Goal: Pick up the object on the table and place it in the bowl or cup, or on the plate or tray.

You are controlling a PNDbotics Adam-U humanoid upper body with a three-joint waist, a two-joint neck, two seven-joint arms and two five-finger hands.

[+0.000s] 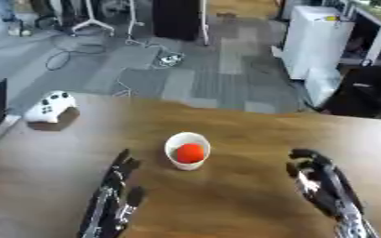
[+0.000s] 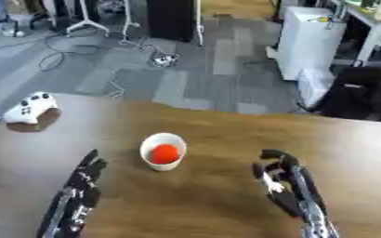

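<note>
Table (image 1: pixel 251 135) looks like brown wood grain, smooth with a soft sheen. Cup (image 1: pixel 187 139) is plain matt white, ball (image 1: pixel 190 153) inside smooth matt orange-red. White game controller (image 1: pixel 50 107) looks like plastic.

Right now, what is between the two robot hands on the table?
A white cup holding a red ball stands between the left robot hand and right robot hand, touching neither; the left eye view shows it.
</note>
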